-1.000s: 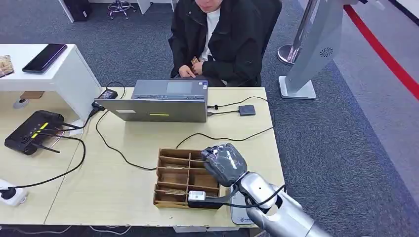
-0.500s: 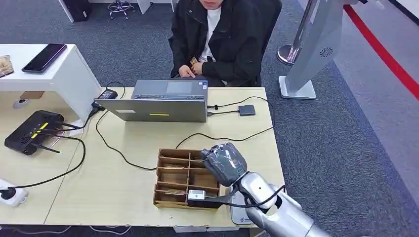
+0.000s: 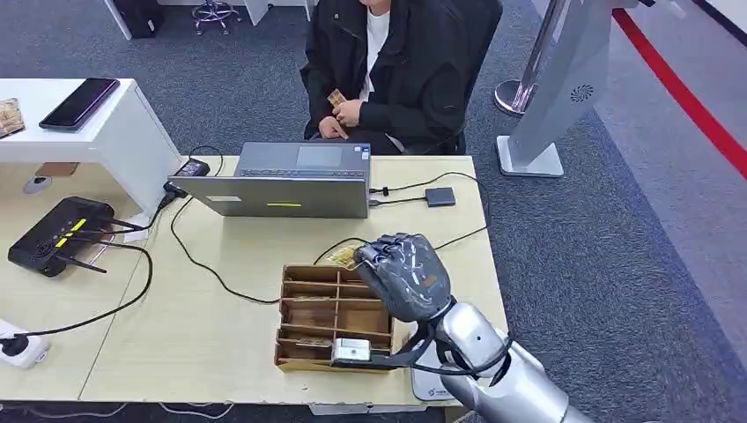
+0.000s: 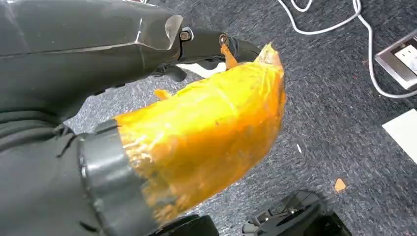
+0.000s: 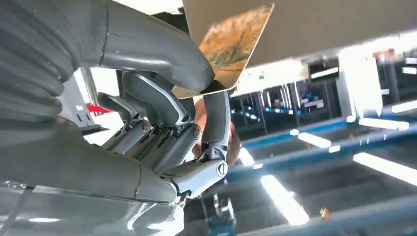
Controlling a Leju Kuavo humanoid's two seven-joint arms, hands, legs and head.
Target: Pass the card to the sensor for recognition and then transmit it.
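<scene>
card [image 3: 343, 256]: brown-gold patterned, flat | pinched by right hand [image 3: 403, 277] | above tray's far edge

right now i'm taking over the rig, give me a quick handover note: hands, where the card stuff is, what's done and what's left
Right hand: pinches the card between thumb and finger, raised above the far end of the brown divided tray on the table.
Left hand: hangs low over the carpet, wrapped in orange tape, holding nothing that I can see.
Done: card picked up.
Left: present it to the sensor, then pass it on, probably to the person seated behind the laptop. Which device is the sensor I cannot tell.
</scene>
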